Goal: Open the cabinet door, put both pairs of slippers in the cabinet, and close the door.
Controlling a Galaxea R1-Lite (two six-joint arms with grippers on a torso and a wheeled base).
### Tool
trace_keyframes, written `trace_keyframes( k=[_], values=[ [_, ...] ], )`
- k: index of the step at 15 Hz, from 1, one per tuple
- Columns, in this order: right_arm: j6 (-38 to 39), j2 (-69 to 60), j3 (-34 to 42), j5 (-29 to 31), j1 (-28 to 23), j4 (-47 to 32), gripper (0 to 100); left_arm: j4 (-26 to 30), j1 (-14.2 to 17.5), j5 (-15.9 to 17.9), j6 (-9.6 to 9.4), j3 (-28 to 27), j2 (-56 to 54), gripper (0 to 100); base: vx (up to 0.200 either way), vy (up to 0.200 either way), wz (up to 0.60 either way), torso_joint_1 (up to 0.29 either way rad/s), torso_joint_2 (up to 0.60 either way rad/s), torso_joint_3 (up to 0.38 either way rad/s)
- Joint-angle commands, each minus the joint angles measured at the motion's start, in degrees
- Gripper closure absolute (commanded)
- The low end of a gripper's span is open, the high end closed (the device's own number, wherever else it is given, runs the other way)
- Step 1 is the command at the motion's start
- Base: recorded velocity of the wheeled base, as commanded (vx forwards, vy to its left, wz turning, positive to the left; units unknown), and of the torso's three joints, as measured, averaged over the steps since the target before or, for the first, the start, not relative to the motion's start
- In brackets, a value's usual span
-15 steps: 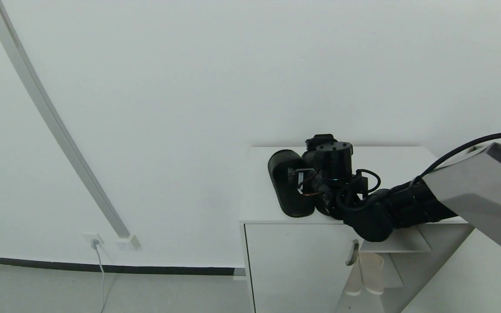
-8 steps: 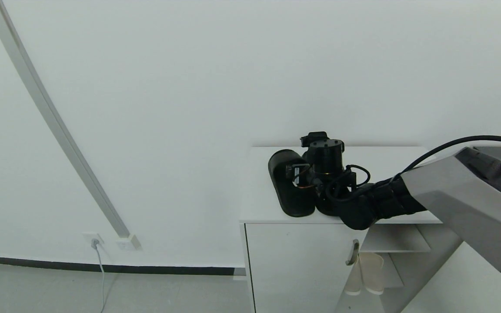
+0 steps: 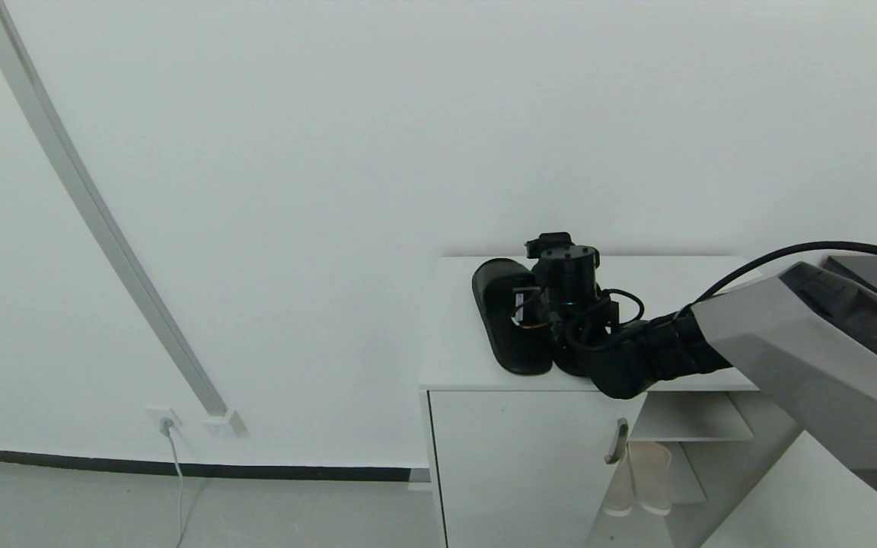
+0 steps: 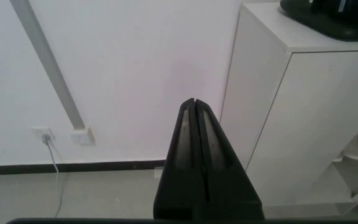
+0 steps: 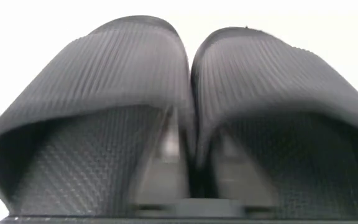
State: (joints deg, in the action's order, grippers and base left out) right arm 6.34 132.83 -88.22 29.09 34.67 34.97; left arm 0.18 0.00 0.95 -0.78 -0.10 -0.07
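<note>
Head view, right gripper (image 3: 537, 323) sits on the cabinet (image 3: 682, 304) top pinching the black slippers (image 3: 505, 320) at its tip, a soft hold I reckon one could slide out of on the lift; left wrist, left gripper (image 4: 194, 109) pressed together, slippers well away; right wrist, ribbed straps, dimpled footbeds, sides touching.

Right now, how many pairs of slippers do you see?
2. The black pair lies on the cabinet top at the right hand; the white pair is inside it, low down. More could be hidden.
</note>
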Motion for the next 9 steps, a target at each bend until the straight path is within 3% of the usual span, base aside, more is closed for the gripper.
trace_keyframes(
  k=[1,9],
  values=[
    [-0.01,-0.2,-0.02,0.01,0.05,0.09,100,-0.01,0.0,0.02,-0.01,0.01,0.07,100,0.0,0.0,0.0,0.0,0.0,0.0],
    [0.16,-6.44,4.46,0.18,1.45,0.27,100,-0.01,0.0,0.02,-0.01,0.01,0.07,100,0.0,0.0,0.0,0.0,0.0,0.0]
  ],
)
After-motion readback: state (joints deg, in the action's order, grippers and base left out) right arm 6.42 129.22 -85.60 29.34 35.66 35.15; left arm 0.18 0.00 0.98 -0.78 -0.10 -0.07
